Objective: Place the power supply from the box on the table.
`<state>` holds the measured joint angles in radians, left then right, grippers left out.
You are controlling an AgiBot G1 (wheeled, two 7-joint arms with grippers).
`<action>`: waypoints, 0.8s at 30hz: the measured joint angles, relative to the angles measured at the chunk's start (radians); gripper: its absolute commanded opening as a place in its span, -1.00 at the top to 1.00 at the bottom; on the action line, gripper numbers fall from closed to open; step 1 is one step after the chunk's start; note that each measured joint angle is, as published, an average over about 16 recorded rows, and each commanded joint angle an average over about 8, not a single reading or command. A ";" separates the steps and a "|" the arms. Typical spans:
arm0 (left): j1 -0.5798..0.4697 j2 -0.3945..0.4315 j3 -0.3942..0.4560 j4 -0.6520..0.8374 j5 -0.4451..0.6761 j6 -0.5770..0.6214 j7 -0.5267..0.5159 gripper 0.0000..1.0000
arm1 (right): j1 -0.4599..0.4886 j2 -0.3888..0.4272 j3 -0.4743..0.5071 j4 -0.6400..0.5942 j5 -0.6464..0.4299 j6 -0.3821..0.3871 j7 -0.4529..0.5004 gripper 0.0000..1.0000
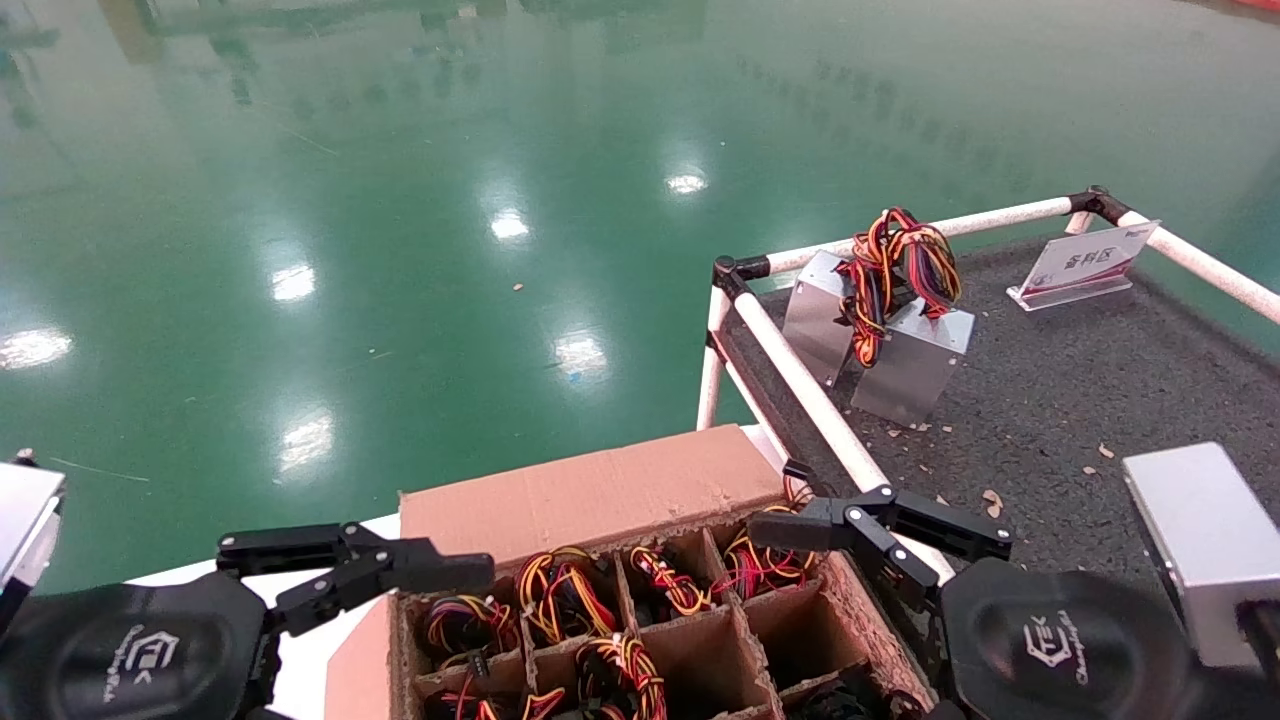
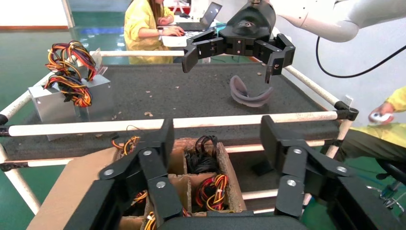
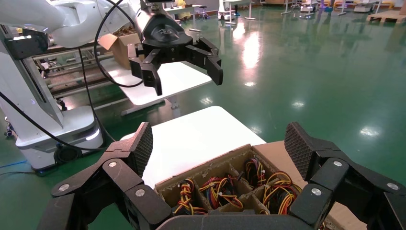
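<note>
power supply (image 1: 562, 590) down in a cell of the box (image 1: 600, 490), in the far row; only the loop of orange-yellow, red and black wires visible, metal case hidden below. other cells beside also full of wire loops, so easy to catch a wrong bundle.

left gripper (image 1: 355, 560) above the left edge of the box, spread wide, nothing between the fingers. right gripper (image 1: 880, 525) above the right edge of the box, just beside the white rail (image 1: 810, 400), also wide apart and empty.

for a good pick, probably best to come straight down over one cell only, to keep the fingers clear of the cardboard walls, and to close on the case, not on the loose wires alone. then to lift slowly, because of possible snagging on the rough torn grid.

for the placing, to choose a bare part of the table (image 1: 1050, 400), well apart from the two silver units (image 1: 880, 330) at the far corner and the sign card (image 1: 1085, 262).
</note>
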<state>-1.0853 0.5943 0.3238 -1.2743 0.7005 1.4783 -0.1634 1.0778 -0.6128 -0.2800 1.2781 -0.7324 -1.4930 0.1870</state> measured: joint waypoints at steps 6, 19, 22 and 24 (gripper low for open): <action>0.000 0.000 0.000 0.000 0.000 0.000 0.000 1.00 | 0.000 0.000 0.000 0.000 0.000 0.000 0.000 -1.00; 0.000 0.000 0.000 0.000 0.000 0.000 0.000 1.00 | 0.000 0.000 0.000 0.000 0.000 0.000 0.000 -1.00; 0.000 0.000 0.000 0.000 0.000 0.000 0.000 0.83 | -0.001 0.000 0.000 0.000 -0.001 0.000 0.000 -1.00; 0.000 0.000 0.000 0.000 0.000 0.000 0.000 0.33 | -0.001 -0.001 -0.002 -0.002 -0.004 0.003 0.000 -1.00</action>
<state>-1.0853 0.5943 0.3238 -1.2743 0.7005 1.4783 -0.1634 1.0769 -0.6134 -0.2816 1.2758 -0.7367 -1.4903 0.1867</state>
